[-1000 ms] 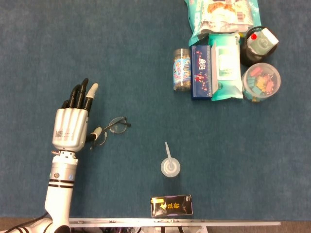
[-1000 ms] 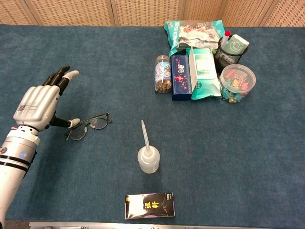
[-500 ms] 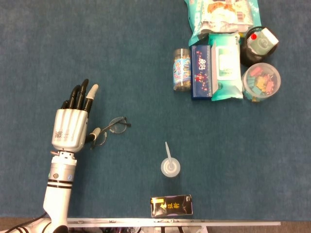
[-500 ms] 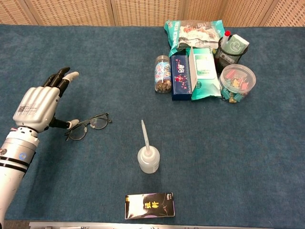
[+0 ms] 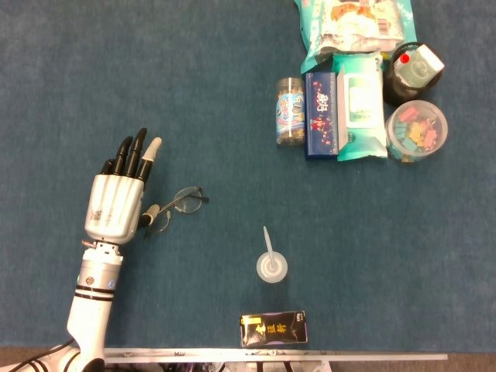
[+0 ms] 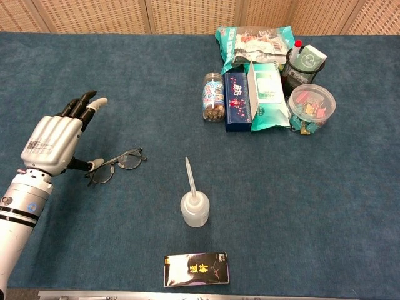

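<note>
You have a squeeze bottle [image 5: 271,266] mid-desk. Just below it lies a black box [image 5: 273,328]. Well above it, toward the upper right, a snack jar [image 5: 290,111] stands beside a blue box [image 5: 319,115] and wipes pack [image 5: 360,106].

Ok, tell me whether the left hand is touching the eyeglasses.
Cannot tell. In both the head and chest views the left hand's thumb tip overlaps the near rim of the eyeglasses, but neither shows contact or a gap plainly.

Blue-carpeted table [image 5: 232,116]: glasses [image 5: 177,206], squeeze bottle [image 5: 271,266], black box [image 5: 273,328], snack cluster [image 5: 360,85] far right.
</note>
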`<state>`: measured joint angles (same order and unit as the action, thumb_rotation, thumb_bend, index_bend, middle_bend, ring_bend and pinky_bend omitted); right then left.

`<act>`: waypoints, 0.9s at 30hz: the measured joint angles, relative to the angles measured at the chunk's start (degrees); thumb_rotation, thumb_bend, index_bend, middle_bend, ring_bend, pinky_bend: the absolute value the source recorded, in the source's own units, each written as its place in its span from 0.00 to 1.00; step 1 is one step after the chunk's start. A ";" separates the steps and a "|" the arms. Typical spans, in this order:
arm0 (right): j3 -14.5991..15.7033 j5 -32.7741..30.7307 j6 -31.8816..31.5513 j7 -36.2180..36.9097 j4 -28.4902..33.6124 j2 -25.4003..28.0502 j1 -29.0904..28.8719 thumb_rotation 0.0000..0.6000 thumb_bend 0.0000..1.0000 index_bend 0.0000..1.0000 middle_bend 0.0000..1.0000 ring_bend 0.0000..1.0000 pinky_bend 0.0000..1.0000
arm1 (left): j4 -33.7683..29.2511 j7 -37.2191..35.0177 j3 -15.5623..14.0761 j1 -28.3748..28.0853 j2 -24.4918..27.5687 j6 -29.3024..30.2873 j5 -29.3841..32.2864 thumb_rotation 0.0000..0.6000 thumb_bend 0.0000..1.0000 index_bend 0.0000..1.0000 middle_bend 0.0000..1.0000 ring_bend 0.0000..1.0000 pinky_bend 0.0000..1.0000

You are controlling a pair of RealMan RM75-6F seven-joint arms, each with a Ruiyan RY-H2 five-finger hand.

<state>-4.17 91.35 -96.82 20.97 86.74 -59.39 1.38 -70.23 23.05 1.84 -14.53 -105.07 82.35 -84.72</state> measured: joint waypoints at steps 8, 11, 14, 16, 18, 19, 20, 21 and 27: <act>-0.03 -0.07 0.10 0.02 0.07 0.05 -0.01 1.00 0.52 0.56 0.45 0.32 0.30 | 1.39 -0.23 -0.12 0.07 -0.49 -0.30 -0.39 1.00 0.12 0.08 0.00 0.09 0.34; -0.04 -0.06 0.11 0.13 0.03 0.06 -0.01 1.00 0.52 0.56 0.45 0.32 0.30 | 1.93 -0.28 -0.15 0.10 -0.75 -0.45 -0.43 1.00 0.12 0.08 0.00 0.09 0.34; -0.09 -0.11 0.07 0.28 0.00 0.08 0.01 1.00 0.52 0.56 0.45 0.32 0.30 | 2.51 -0.32 -0.14 0.11 -1.04 -0.58 -0.52 1.00 0.12 0.08 0.00 0.09 0.34; -0.11 -0.15 0.06 0.34 -0.04 0.09 0.03 1.00 0.52 0.56 0.45 0.32 0.30 | 2.77 -0.40 -0.09 0.10 -1.19 -0.65 -0.56 1.00 0.12 0.08 0.00 0.09 0.34; -0.12 -0.19 0.08 0.38 -0.07 0.09 0.03 1.00 0.52 0.56 0.45 0.32 0.30 | 2.89 -0.47 -0.05 0.11 -1.25 -0.64 -0.64 1.00 0.12 0.08 0.00 0.09 0.34; -0.12 -0.19 0.11 0.39 -0.07 0.10 0.03 1.00 0.52 0.56 0.45 0.32 0.30 | 2.88 -0.54 -0.04 0.14 -1.25 -0.58 -0.69 1.00 0.12 0.08 0.00 0.09 0.34; -0.12 -0.19 0.12 0.42 -0.06 0.11 0.02 1.00 0.52 0.56 0.45 0.32 0.30 | 2.84 -0.58 -0.04 0.17 -1.23 -0.49 -0.75 1.00 0.12 0.08 0.00 0.09 0.34; -0.13 -0.19 0.11 0.44 -0.06 0.12 0.03 1.00 0.52 0.56 0.45 0.32 0.30 | 2.76 -0.62 -0.03 0.20 -1.16 -0.37 -0.83 1.00 0.12 0.08 0.00 0.09 0.34; -0.18 -0.17 -0.12 0.69 -0.11 0.13 0.13 1.00 0.52 0.56 0.45 0.32 0.30 | 0.22 -0.34 0.35 0.66 0.79 1.70 -1.59 1.00 0.12 0.08 0.00 0.09 0.34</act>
<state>-4.34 91.18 -96.94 21.65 86.64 -59.25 1.52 -70.02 22.71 2.19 -13.87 -104.28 84.05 -86.32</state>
